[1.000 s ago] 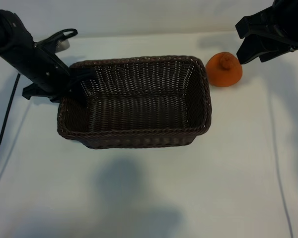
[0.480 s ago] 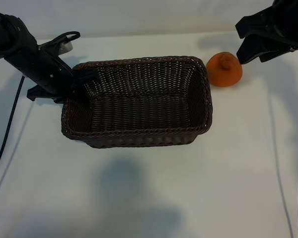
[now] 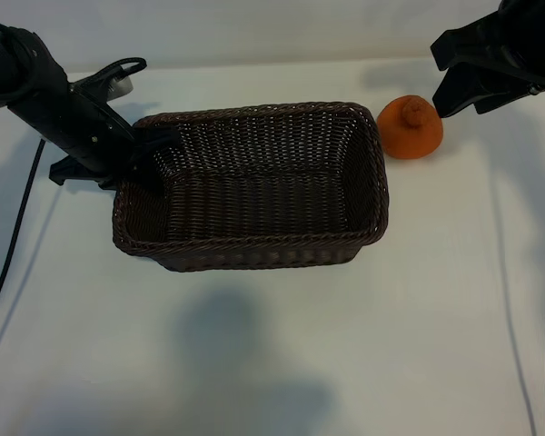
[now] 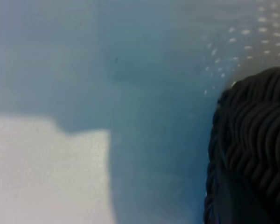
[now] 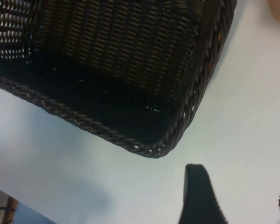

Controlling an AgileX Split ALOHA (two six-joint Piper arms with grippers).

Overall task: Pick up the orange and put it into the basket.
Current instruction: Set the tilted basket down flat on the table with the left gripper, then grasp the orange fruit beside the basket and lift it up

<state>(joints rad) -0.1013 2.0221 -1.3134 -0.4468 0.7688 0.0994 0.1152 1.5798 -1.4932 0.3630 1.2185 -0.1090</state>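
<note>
The orange (image 3: pixel 410 129) is sitting on the table (image 3: pixel 272 345) just beside the basket (image 3: pixel 254 252), not yet picked. The right tool (image 3: pixel 454 91) is hovering open near it; the left tool (image 3: pixel 150 154) is gripping the basket's rim.

basket (image 3: pixel 254 250): dark woven wicker, ribbed | orange (image 3: pixel 410 129): matte | table (image 3: pixel 363 345): smooth white

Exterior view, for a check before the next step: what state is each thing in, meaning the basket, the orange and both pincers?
basket: upright on the table, nothing inside, gripped at its left rim.
orange: on the table just right of the basket, knob up, not held.
left pincer: shut on the basket's rim.
right pincer: open, holding nothing, above and right of the orange.
</note>
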